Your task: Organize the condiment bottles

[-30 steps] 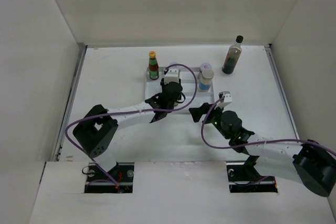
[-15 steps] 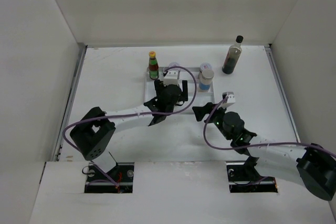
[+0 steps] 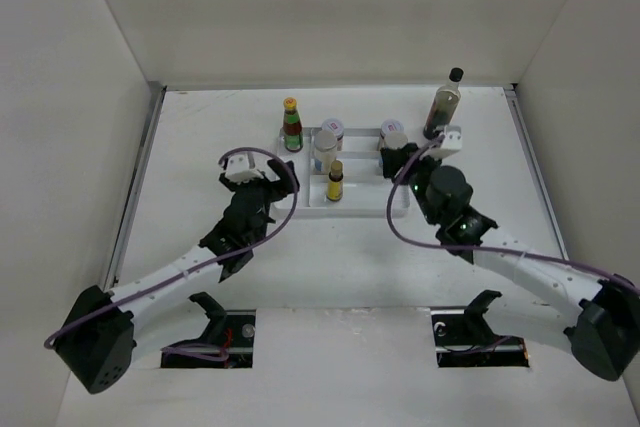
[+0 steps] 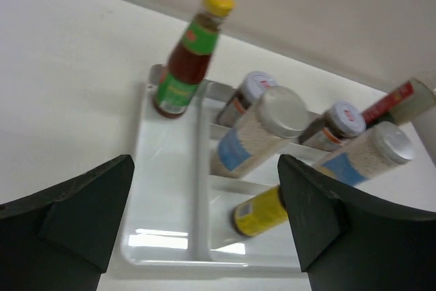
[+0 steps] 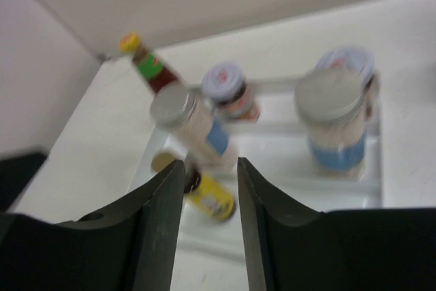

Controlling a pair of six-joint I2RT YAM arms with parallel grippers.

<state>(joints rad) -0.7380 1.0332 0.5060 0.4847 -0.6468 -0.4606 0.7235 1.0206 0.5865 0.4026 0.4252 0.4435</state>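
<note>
The white tray holds a red sauce bottle at its back left. It also holds a white shaker, a white-lidded jar and a small yellow bottle. Another shaker stands at the right end with a jar behind it. A tall dark bottle stands outside the tray, back right. My left gripper hangs wide open left of the tray, holding nothing. My right gripper is at the tray's right end, its jaws narrowly apart and empty.
White walls enclose the table on three sides. The tray's left compartment is bare in front of the red bottle. Bare tabletop lies left of the tray and between the arms in front of it.
My left gripper opened and pulled back left and toward me, uncovering the shaker and the yellow bottle. My right gripper moved up to the tray's right end, its jaws narrowing.
</note>
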